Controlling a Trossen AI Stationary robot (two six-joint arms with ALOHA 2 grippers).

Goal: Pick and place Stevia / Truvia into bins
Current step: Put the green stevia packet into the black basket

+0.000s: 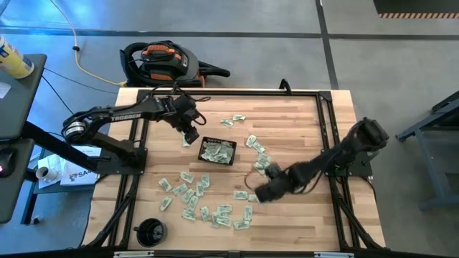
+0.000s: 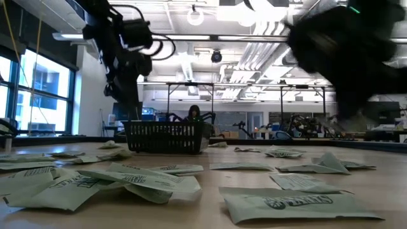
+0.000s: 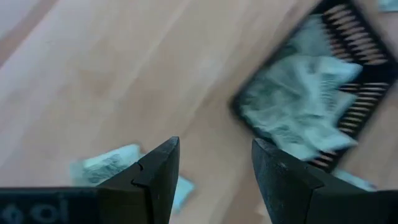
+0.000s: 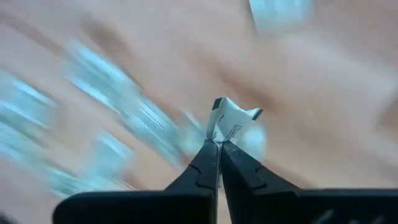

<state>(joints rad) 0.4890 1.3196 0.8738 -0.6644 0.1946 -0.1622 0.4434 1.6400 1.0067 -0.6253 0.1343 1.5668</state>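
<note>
Take the black mesh tray (image 1: pixel 217 151) as your landmark: it sits near the middle of the wooden table (image 1: pixel 301 122) and already holds a heap of pale green and white sachets (image 1: pixel 216 150).

Your right gripper (image 4: pixel 219 144) is clenched on 1 sachet (image 4: pixel 231 119), pinching its lower edge so the white paper sticks up past the fingertips. In the high view this gripper (image 1: pixel 254 196) is well to the right of the tray and nearer the table's front edge, over the loose sachets there.

Your left gripper (image 3: pixel 214 163) hangs with its fingers (image 3: pixel 158 177) spread apart and nothing between them. It is just beside the tray's left side, as the high view (image 1: pixel 190 135) shows, and 1 sachet (image 3: pixel 109 163) lies on the wood below it.

Dozens of loose sachets (image 1: pixel 192 201) are scattered in front of the tray toward the near edge, more lie to its right (image 1: pixel 257 149), and a few sit behind it (image 1: pixel 232 120). In the low view the tray (image 2: pixel 166 136) stands beyond the nearest sachets (image 2: pixel 137 179).

A round black cup (image 1: pixel 150 231) stands at the front left of the table, well apart from the tray.
</note>
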